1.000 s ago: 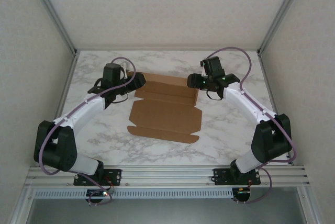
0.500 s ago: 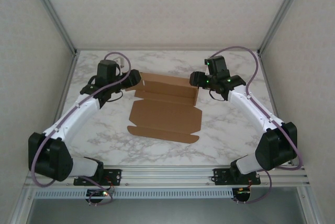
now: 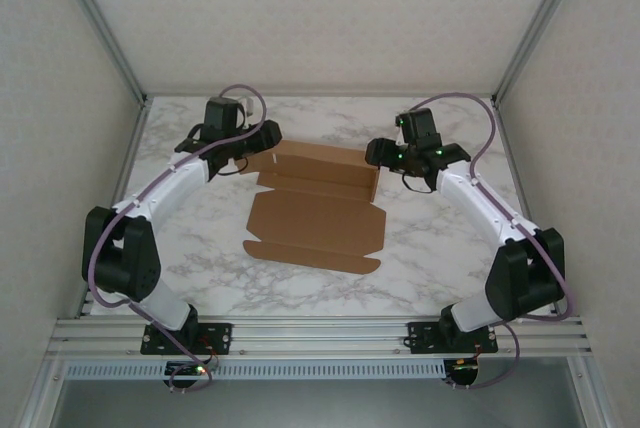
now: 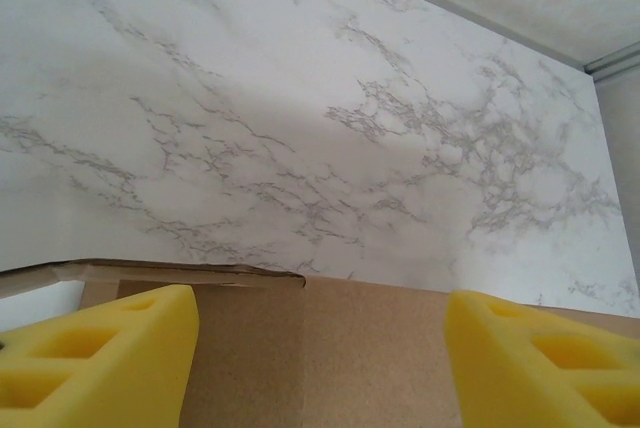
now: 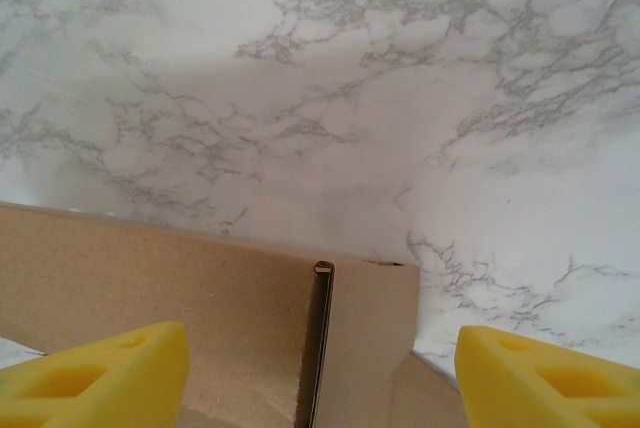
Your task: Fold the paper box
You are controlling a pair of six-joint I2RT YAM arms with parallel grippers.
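Paper box point(image 3: 315, 210) lies mid-table, partly folded, with a gripper at each far corner.
Near panel and flaps are flat on the marble table point(image 3: 200, 248); the far strip is raised along the back edge. Left gripper point(image 3: 262, 138) is at the far-left corner, jaws spread wide, yellow fingers point(image 4: 100, 353) either side of the cardboard edge, nothing pinched. Right gripper point(image 3: 378, 154) is at the far-right corner, jaws also spread, straddling the folded corner seam. Can't tell if either one touches the board. Purple cables point(image 3: 245, 98) loop over both wrists.

Both arms forward, elbows out — left tool point(image 3: 266, 138) and right tool point(image 3: 374, 154) well above the table, jaws wide apart
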